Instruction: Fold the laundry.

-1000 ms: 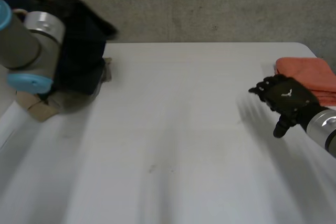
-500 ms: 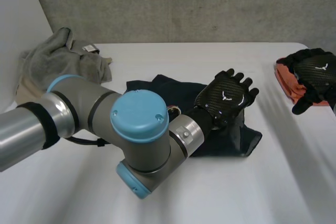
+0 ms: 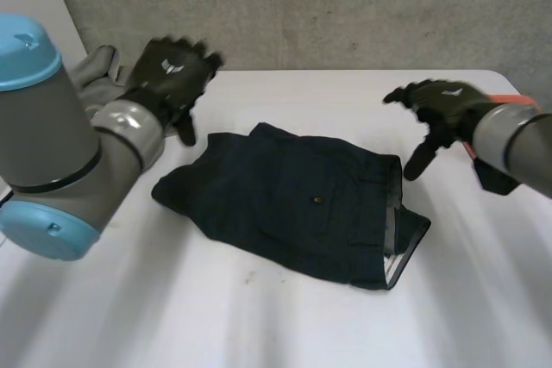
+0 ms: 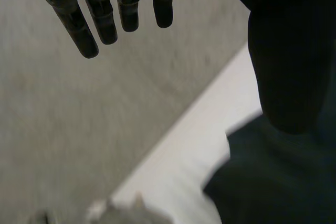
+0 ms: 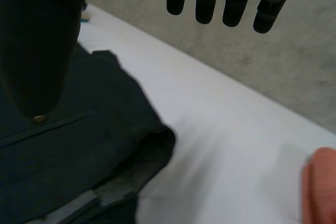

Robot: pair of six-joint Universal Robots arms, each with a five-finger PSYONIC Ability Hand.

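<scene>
Dark shorts [image 3: 293, 208] lie rumpled on tabletop [image 3: 285, 325]; left hand [image 3: 168, 75] and right hand [image 3: 442, 105] hover above, fingers straight, spread, holding nothing

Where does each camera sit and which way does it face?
Head: behind, between the arms, looking down on dark blue shorts on the table; left hand, right hand show.
Left wrist: on that wrist, past its open fingers to the shorts and grey cloth.
Right wrist: likewise, past open fingers to shorts and orange cloth.
All share the shorts.
</scene>
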